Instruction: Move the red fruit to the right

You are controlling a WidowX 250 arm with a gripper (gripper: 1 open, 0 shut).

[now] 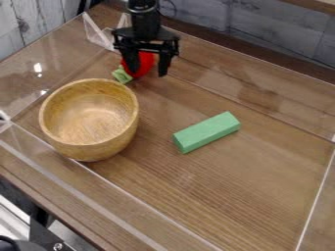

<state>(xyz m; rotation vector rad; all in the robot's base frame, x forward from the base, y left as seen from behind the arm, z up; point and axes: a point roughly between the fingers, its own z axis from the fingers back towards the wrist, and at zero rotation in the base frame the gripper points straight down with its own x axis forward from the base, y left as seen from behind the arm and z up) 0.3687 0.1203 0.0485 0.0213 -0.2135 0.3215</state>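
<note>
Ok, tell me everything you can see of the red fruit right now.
The red fruit is small, rounded and bright red, looking soft and matte, with a green leafy bit at its lower left. It sits between the gripper's dark jaws, which hide much of it, just behind the wooden bowl's far rim. Whether it rests on the table or is lifted, I cannot tell.

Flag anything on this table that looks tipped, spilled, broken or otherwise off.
Nothing stands out. The wooden bowl sits upright and empty, the green block lies flat on the table, and the red fruit sits between the gripper's fingers.
</note>
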